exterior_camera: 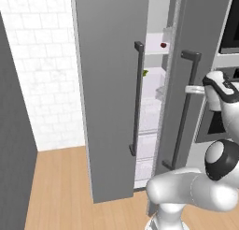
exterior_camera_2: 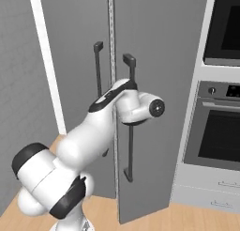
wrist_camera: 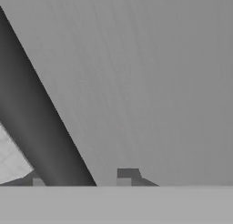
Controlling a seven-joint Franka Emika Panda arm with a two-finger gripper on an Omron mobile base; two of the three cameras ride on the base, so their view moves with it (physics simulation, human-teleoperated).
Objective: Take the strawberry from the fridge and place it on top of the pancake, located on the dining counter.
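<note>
1. Left base view: the fridge point(exterior_camera: 112, 93) stands with its right door swung partly out, showing white shelves through the gap. The strawberry point(exterior_camera: 163, 45) sits on an upper shelf at about 1 o'clock, with a small green item point(exterior_camera: 145, 73) on a lower shelf at about 12 o'clock. The arm reaches from 4 o'clock toward the right door's handle point(exterior_camera: 184, 107).

2. Right base view: both doors appear from the other side, the arm's wrist pressed close to the right handle point(exterior_camera_2: 129, 117) near centre; the left handle point(exterior_camera_2: 98, 68) stands just beside it at 11 o'clock. An oven point(exterior_camera_2: 220, 131) is at 3 o'clock.

3. Hand view: the end effector point(wrist_camera: 82, 180) has its tips apart, not closed on the dark bar point(wrist_camera: 41, 127) that runs from 10 o'clock to 6 o'clock between them, the grey door face behind it.

4. The step in hand looks like opening the right door. Doing it well probably means pulling in an arc about the hinge, keeping the grip square on the bar, and opening wide enough to reach the strawberry's shelf.
</note>
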